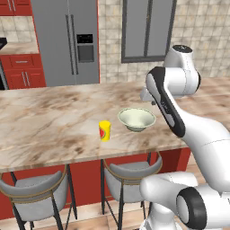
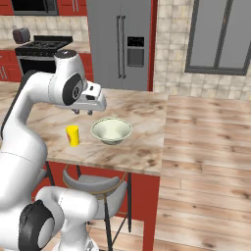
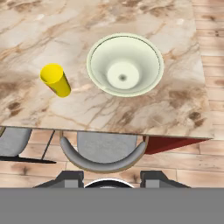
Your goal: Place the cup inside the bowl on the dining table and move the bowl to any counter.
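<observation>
I have the tool (image 2: pixel 82 112) hanging above the tabletop (image 2: pixel 142 142), up high on the bowl's near side, toward me. Its finger tips (image 3: pixel 70 179) poke up at 6 o'clock in the hand view, set wide apart with nothing between them. The tool touches neither the cup nor the bowl.

The cup (image 1: pixel 104 130) stands upright on the tabletop (image 1: pixel 40 121), yellow with a red mark on the side facing the left base camera. The bowl (image 1: pixel 137 119) sits upright beside it, at 3 o'clock from the cup in that view, apart from it and not touching. The bowl is empty inside. In the hand view the cup (image 3: pixel 56 80) lies at 9 o'clock from the bowl (image 3: pixel 125 64), and both rest near the tabletop (image 3: pixel 166 109) edge that faces me.

Two grey stools (image 1: pixel 36 191) are tucked under that near edge; one of them (image 3: pixel 103 154) shows straight below the bowl in the hand view. Beyond the tabletop I see a steel fridge (image 1: pixel 67 40), a window (image 2: pixel 220 37) in the tiled wall, and a stove (image 2: pixel 37 51) between red cabinets (image 1: pixel 22 72). Wooden floor (image 2: pixel 206 162) runs off at 3 o'clock in the right base view.
</observation>
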Robot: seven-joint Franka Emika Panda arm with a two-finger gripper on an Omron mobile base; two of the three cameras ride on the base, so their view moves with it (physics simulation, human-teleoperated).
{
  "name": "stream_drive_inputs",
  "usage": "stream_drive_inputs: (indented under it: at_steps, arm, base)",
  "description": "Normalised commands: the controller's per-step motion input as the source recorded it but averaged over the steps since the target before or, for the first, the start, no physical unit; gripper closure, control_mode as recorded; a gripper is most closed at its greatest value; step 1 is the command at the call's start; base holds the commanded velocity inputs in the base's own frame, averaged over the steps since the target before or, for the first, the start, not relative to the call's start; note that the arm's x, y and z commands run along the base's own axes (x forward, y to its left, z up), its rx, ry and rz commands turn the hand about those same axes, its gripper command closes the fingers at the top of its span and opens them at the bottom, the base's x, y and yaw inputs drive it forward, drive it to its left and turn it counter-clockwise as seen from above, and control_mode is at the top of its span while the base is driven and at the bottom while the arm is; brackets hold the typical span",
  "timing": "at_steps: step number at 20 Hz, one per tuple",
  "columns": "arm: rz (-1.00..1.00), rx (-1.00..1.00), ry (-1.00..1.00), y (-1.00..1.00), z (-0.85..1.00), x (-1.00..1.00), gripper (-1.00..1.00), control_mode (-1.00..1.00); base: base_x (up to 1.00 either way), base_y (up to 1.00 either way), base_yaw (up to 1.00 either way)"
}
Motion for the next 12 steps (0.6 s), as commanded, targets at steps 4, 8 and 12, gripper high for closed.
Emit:
stream_drive_inputs:
  at_steps: [4, 8, 12]
  arm:
    - [0.00, 0.00, 0.00, 0.00, -0.03, -0.01, -1.00, -1.00]
    - [0.00, 0.00, 0.02, 0.16, -0.12, 0.00, -1.00, -1.00]
    - [0.00, 0.00, 0.03, 0.34, -0.15, 0.00, -1.00, -1.00]
  base:
    - [0.00, 0.00, 0.00]
    - [0.00, 0.00, 0.00]
    - [0.00, 0.00, 0.00]
